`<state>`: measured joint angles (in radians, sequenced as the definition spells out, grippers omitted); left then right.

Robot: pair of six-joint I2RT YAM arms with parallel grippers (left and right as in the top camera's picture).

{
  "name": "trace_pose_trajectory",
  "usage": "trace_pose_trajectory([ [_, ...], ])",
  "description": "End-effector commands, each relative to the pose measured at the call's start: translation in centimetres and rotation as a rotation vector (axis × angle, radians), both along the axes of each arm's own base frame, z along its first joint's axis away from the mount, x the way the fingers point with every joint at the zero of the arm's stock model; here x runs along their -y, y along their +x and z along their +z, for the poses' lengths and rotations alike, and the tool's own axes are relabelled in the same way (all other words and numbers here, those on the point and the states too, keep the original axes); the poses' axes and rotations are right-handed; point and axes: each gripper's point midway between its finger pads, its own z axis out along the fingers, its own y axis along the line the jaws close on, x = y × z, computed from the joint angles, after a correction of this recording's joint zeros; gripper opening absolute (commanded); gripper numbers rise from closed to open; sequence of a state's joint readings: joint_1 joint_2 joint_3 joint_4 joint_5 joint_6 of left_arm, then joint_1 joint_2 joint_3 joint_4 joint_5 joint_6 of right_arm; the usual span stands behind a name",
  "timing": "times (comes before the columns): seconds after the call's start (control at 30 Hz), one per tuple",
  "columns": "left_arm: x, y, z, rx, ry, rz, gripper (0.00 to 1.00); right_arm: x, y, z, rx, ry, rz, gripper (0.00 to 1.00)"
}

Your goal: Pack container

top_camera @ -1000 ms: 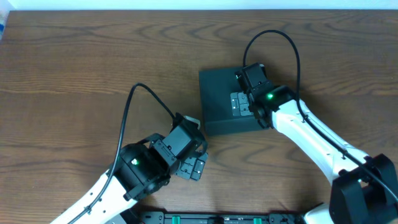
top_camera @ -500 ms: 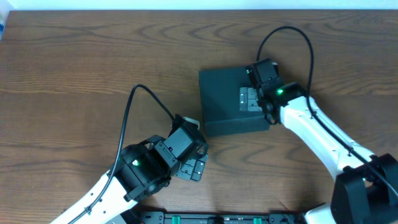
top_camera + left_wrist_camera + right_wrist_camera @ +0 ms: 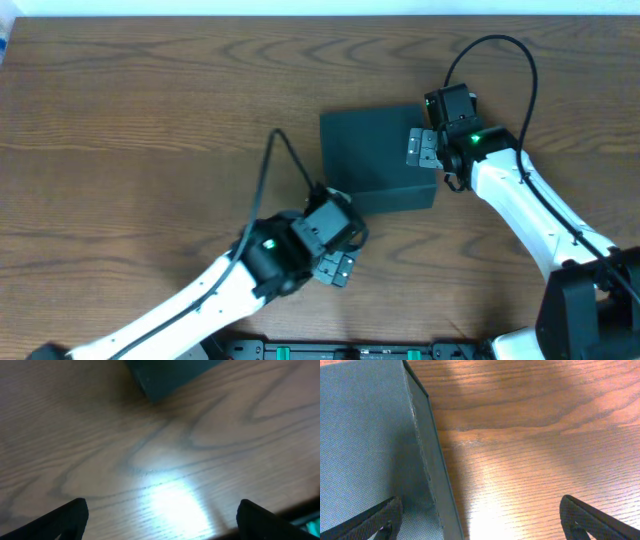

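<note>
The dark teal-green container (image 3: 372,158) sits closed in the middle of the wooden table. My right gripper (image 3: 423,150) is open and hovers over the container's right edge; in the right wrist view one finger is above the lid and the other above bare wood, with the container's top and side wall (image 3: 365,445) at the left. My left gripper (image 3: 338,268) is open just in front of the container's front left corner; the left wrist view shows that corner (image 3: 165,377) at the top and wood between the fingers (image 3: 160,515). No snack packets are in view.
The wooden table (image 3: 140,120) stretches to the left and back. A white wall edge (image 3: 320,8) runs along the far side. A black rail with green parts (image 3: 350,351) lies at the front edge.
My right gripper has moved right, from over the lid's middle to its right edge. My left arm has swung right and forward, closer to the container's front.
</note>
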<state>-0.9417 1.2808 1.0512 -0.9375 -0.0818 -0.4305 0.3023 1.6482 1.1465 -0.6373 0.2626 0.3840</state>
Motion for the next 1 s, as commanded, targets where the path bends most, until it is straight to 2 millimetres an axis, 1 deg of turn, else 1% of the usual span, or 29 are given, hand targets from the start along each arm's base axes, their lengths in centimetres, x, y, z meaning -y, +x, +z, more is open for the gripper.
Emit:
trace_pose_trajectory([
  [0.0,0.0,0.8,-1.5,0.001,0.061,0.020,0.96,0.7,-0.2,-0.2,-0.001,-0.011,-0.025,0.99],
  [0.07,0.6,1.2,-2.5,-0.005,0.071,0.019,0.96,0.7,-0.3,-0.2,-0.003,-0.012,-0.024,0.99],
  [0.17,1.6,2.4,-3.6,0.016,0.077,0.026,0.96,-0.2,-0.5,-0.6,-0.022,0.033,-0.003,0.99],
  [0.23,2.0,2.7,-4.2,0.013,0.082,0.026,0.96,-0.5,-0.7,-0.7,-0.031,0.051,0.006,0.99],
  [0.33,1.8,3.1,-5.3,0.014,0.122,0.032,0.96,-0.5,-1.1,-1.1,-0.045,0.050,0.006,0.99],
  [0.43,1.1,3.8,-6.4,0.033,0.193,0.045,0.96,-0.3,-1.7,-1.8,-0.066,0.043,0.006,0.99],
  [0.53,0.4,4.8,-6.9,0.080,0.255,0.060,0.96,-0.1,-2.1,-2.4,-0.079,0.039,0.005,0.99],
  [0.67,0.7,5.7,-7.1,0.121,0.251,0.100,0.96,-0.1,-2.0,-2.5,-0.071,0.040,0.005,0.99],
  [0.77,1.0,5.8,-7.3,0.141,0.233,0.147,0.96,-0.3,-1.5,-2.3,-0.047,0.047,0.006,0.99],
  [0.83,0.7,6.1,-7.4,0.198,0.237,0.196,0.96,-0.4,-1.1,-2.1,-0.031,0.053,0.007,0.99],
  [0.97,1.4,6.1,-8.5,0.288,0.223,0.170,0.96,-0.5,-0.8,-2.0,-0.018,0.057,0.007,0.99],
])
